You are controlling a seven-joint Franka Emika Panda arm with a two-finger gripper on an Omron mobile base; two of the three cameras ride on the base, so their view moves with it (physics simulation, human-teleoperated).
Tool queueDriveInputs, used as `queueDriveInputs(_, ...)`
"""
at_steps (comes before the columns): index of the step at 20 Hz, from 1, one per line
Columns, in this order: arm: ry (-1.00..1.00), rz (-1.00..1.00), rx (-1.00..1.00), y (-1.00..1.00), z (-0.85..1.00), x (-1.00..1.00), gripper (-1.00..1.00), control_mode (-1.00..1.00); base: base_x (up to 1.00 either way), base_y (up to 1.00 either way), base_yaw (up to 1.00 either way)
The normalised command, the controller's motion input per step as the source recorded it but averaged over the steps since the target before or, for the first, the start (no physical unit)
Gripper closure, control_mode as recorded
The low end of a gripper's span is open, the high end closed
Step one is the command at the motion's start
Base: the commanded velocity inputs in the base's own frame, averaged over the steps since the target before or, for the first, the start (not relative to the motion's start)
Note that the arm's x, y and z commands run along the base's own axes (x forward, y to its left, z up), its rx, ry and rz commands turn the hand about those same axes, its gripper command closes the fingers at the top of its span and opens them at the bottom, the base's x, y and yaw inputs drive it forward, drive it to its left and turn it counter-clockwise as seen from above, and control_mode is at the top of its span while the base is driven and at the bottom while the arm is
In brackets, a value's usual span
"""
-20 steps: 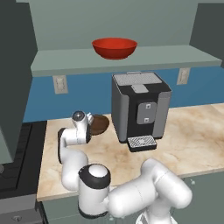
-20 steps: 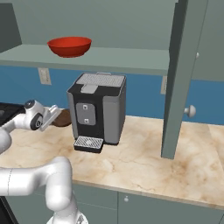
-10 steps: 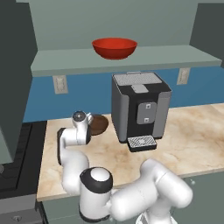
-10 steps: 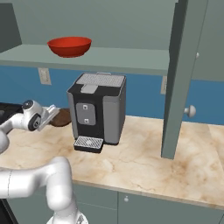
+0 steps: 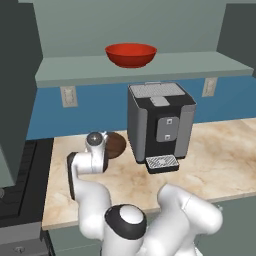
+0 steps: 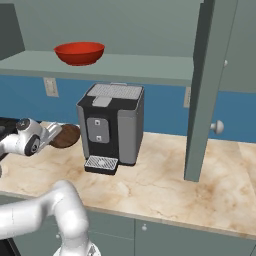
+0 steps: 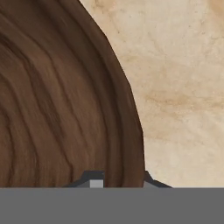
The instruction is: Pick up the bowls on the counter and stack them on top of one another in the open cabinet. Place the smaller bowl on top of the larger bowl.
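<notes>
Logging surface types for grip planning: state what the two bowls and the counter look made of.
Smaller bowl: looks like dark wood, matte, with curving grain streaks. Larger bowl: glossy red, plain smooth sides; glazed ceramic or plastic, can't tell which. Counter: beige, brown-veined, marble-like polished slab.

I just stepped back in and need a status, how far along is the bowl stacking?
Done: the red bowl already sits on the cabinet shelf. In hand: the gripper is closed over the rim of the brown bowl, which is low at the counter beside the coffee machine. Left: carry it up and set it inside the red bowl.
</notes>
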Motion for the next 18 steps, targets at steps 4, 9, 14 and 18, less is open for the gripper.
queueDriveInputs(4, 0.01, 0.01, 0.06, 0.0, 0.52, -0.55, 1.0, -1.0, 0.0, 0.0, 0.0)
queueDriveInputs(9, 0.03, 0.02, 0.05, 0.0, 0.5, -0.54, 1.0, -1.0, 0.0, 0.0, 0.0)
queueDriveInputs(14, 0.05, 0.04, 0.01, 0.0, 0.45, -0.55, 1.0, -1.0, 0.0, 0.0, 0.0)
queueDriveInputs(18, 0.07, 0.05, -0.02, 0.0, 0.31, -0.52, 1.0, -1.0, 0.0, 0.0, 0.0)
